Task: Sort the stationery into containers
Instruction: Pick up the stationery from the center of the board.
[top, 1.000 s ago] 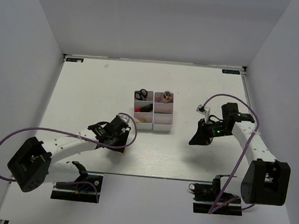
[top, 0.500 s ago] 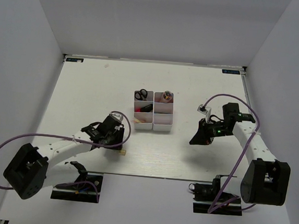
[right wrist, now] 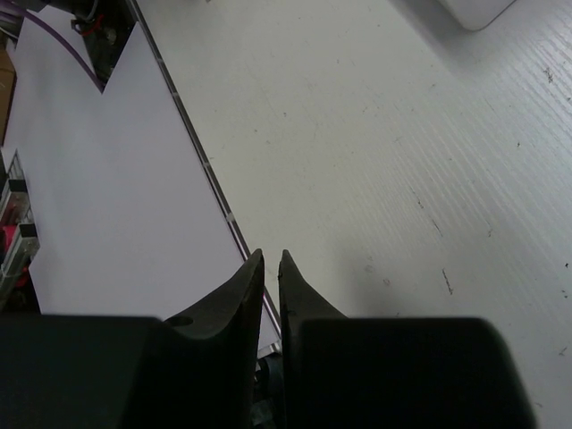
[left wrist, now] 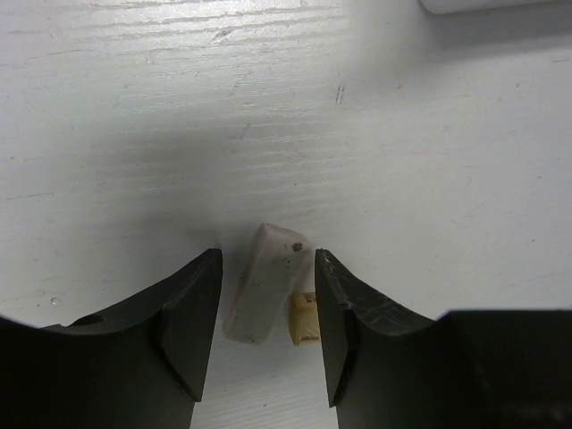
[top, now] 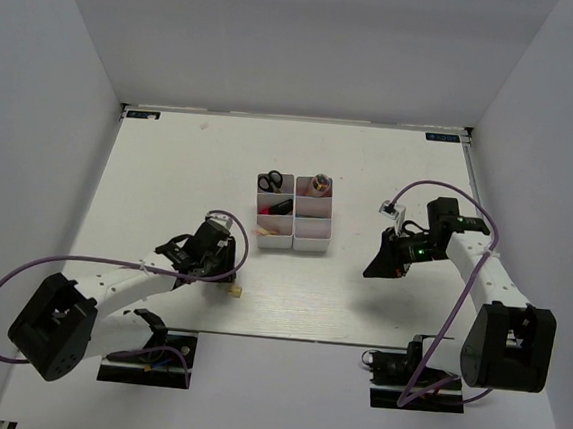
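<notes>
My left gripper [left wrist: 266, 259] is open and low over the table, its jaws on either side of a whitish eraser-like block [left wrist: 264, 286] and a small tan piece [left wrist: 304, 317], touching neither. In the top view the left gripper [top: 227, 280] is in front of the white bins [top: 292, 237], and the tan piece [top: 236, 291] lies by it. Black-handled scissors [top: 269, 182] stand in the far left bin. A pink item [top: 262, 228] lies in the near left bin. My right gripper [top: 372, 270] is shut and empty, right of the bins.
A dark item [top: 280, 207] sits in the middle left bin and a round pinkish item [top: 320, 183] in the far right bin. A bin corner [left wrist: 483, 4] shows at the top of the left wrist view. The table's front edge [right wrist: 214, 188] runs close to the right gripper.
My left gripper has turned a little, almost in place. The tan piece, hidden a second ago, now shows on the table beside it. The right arm has not moved.
</notes>
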Action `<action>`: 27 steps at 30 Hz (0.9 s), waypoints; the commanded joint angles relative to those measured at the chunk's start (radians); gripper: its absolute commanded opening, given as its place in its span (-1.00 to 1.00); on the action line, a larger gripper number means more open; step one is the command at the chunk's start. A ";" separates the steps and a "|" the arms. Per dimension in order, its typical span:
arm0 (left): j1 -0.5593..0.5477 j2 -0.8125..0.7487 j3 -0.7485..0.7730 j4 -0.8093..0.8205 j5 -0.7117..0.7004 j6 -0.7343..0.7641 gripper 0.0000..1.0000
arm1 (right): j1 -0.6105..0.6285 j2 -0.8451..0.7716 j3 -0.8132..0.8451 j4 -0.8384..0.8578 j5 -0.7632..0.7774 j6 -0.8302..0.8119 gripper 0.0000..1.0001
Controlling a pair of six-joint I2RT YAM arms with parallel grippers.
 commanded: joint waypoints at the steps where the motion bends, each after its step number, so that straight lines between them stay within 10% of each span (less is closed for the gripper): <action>1: 0.005 0.011 -0.020 0.014 0.021 -0.006 0.13 | -0.007 0.010 0.039 -0.021 -0.035 -0.006 -0.68; 15: -0.038 0.083 0.118 -0.264 -0.091 0.144 0.05 | -0.013 0.017 0.045 -0.034 -0.054 -0.014 -0.65; 27: -0.104 0.126 0.152 -0.314 -0.217 0.118 -0.56 | -0.022 0.020 0.048 -0.046 -0.069 -0.023 -0.65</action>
